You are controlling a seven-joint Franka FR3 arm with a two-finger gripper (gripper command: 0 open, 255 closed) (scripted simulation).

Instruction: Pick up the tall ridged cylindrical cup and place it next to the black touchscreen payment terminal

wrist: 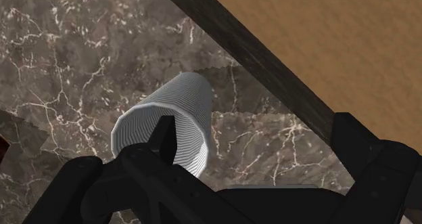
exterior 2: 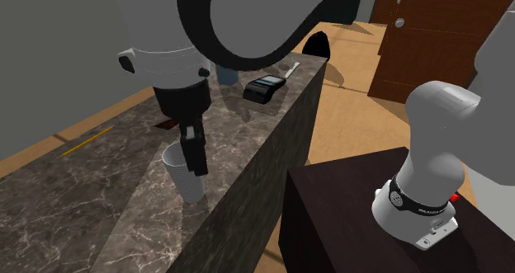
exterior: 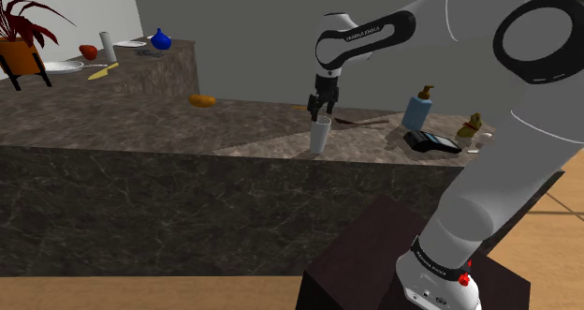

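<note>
The cup [exterior: 320, 135] is standing upright near the front edge of the counter [exterior: 140, 135]. The gripper [exterior: 323, 111] is hanging above it, fingers spread, with one over the cup's mouth. In the shoulder view, the terminal [exterior: 432, 141] is lying at 3 o'clock from the cup, with bare counter between them.

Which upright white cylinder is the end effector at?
The pale ridged cylindrical cup near the front edge of the marble counter: the open black end effector sits at its rim. The plain white cylinder stands far off on the raised ledge.
</note>
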